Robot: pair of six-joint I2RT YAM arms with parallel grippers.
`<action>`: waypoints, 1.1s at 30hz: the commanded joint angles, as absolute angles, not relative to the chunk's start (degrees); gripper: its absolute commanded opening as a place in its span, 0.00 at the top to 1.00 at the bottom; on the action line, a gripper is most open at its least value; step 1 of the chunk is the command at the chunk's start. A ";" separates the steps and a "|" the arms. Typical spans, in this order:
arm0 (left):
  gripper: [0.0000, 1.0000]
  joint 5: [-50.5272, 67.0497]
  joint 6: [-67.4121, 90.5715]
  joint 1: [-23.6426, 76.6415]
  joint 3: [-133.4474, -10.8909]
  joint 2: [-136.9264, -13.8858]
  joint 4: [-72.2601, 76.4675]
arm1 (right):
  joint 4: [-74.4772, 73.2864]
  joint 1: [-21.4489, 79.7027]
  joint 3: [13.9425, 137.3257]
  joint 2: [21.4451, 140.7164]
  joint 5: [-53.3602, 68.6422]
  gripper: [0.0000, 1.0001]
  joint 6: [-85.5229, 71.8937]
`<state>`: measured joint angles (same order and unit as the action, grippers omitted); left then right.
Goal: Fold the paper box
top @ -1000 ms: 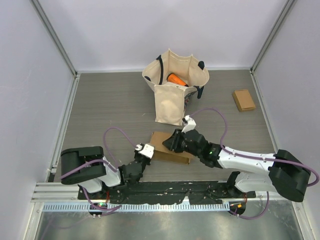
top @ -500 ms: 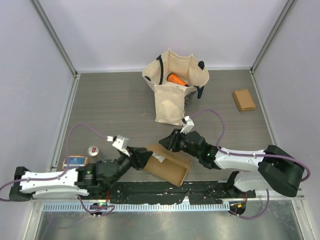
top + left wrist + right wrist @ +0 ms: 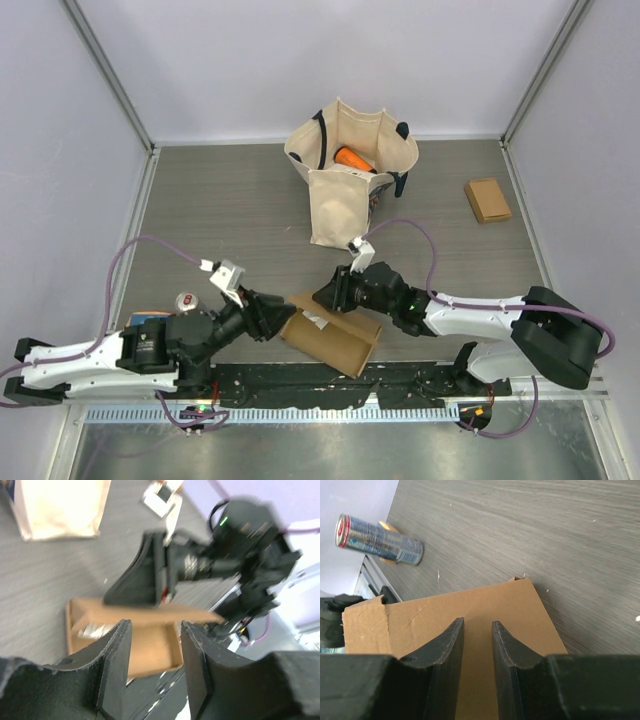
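The brown paper box (image 3: pixel 335 338) lies open on the table near the front edge, its upper flap raised. My left gripper (image 3: pixel 280 318) is open and empty at the box's left end; the left wrist view shows the box's inside (image 3: pixel 150 647) between and beyond its fingers (image 3: pixel 116 666). My right gripper (image 3: pixel 325 294) is at the box's far edge, over the raised flap. In the right wrist view its fingers (image 3: pixel 449 655) stand narrowly apart above the cardboard flap (image 3: pixel 445 615), with nothing between them.
A cream tote bag (image 3: pixel 345 190) with an orange object inside stands behind the box. A small brown box (image 3: pixel 487 200) lies at the far right. A drink can (image 3: pixel 187 300) stands by my left arm, also in the right wrist view (image 3: pixel 377 540).
My left arm has unfolded and its gripper has risen and opened at the box's left end. The box has opened. My right gripper has shifted slightly left along the flap.
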<state>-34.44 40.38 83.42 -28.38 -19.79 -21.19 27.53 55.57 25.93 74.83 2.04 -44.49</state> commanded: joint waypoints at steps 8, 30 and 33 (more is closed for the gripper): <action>0.70 -26.21 36.90 74.36 -35.99 -46.14 -14.27 | 20.31 62.58 28.92 76.21 -7.10 0.66 -41.38; 0.76 -17.58 43.77 73.48 -17.75 -51.24 4.13 | -16.83 58.71 15.85 31.91 -1.50 0.25 -65.29; 0.76 -17.67 43.07 73.39 -17.67 -52.29 5.18 | -11.11 58.62 11.45 31.90 -0.79 0.28 -68.73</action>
